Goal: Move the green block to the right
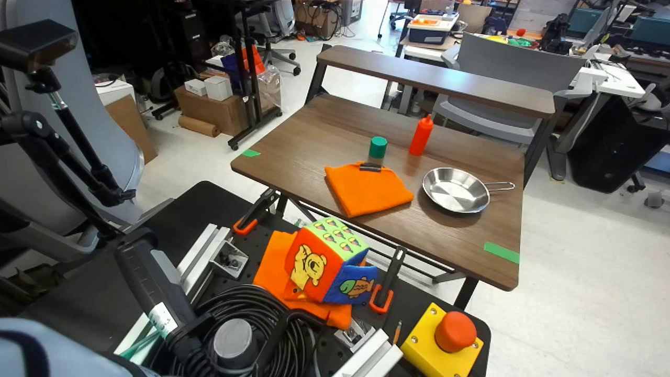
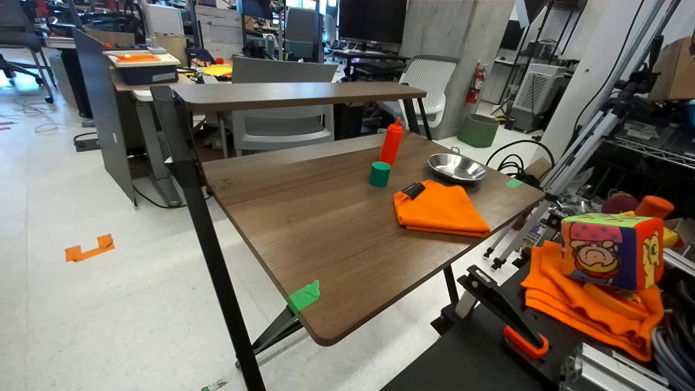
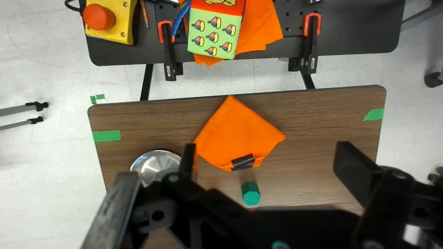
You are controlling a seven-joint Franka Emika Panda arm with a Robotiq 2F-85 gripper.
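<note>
The green block is a small dark-green, many-sided piece standing upright on the brown table. It shows in both exterior views, close to the clipped edge of a folded orange cloth. In the wrist view the green block appears low, between the open fingers and nearer the left one. My gripper is open, with its fingers wide apart and nothing between the tips. It is high above the table and touches nothing. The arm and gripper are out of view in both exterior views.
A metal pan and a red squeeze bottle stand on the table. A raised shelf runs along its far edge. Green tape strips mark two corners. A picture cube and a red button box sit on the black base.
</note>
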